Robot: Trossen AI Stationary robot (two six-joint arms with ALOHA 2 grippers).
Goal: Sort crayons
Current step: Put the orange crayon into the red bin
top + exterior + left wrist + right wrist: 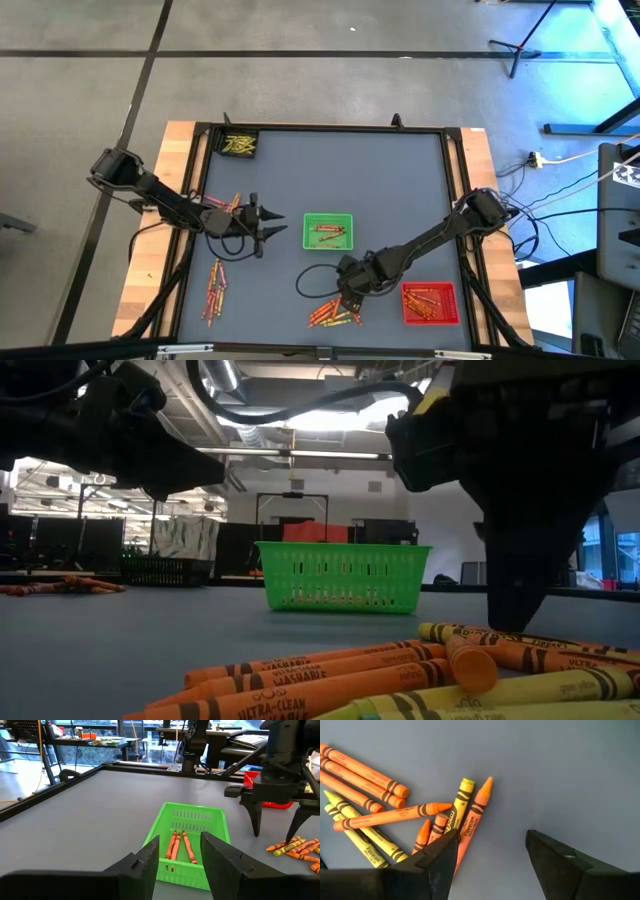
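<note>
A pile of orange and yellow crayons [335,316] lies near the table's near edge; it also shows in the right wrist view [395,815] and the low view [400,680]. My right gripper [350,296] is open and points down at the pile's far edge [490,851]. A green tray [328,232] at mid-table holds a few orange crayons [180,846]. My left gripper [272,228] is open and empty, level, just left of the green tray [179,855]. A red tray [430,303] at the near right holds orange crayons. My right gripper's one fingertip [442,851] stands over the pile's edge, beside an orange crayon [475,815] and a yellow one. I cannot tell whether it touches a crayon. The other fingertip [545,851] is over bare table.
A black tray [238,145] with yellow crayons stands at the far left corner. More crayons [228,204] lie at the near left [215,290] and beside the left arm. A black cable loops above the table [312,282]. A raised frame borders the table.
</note>
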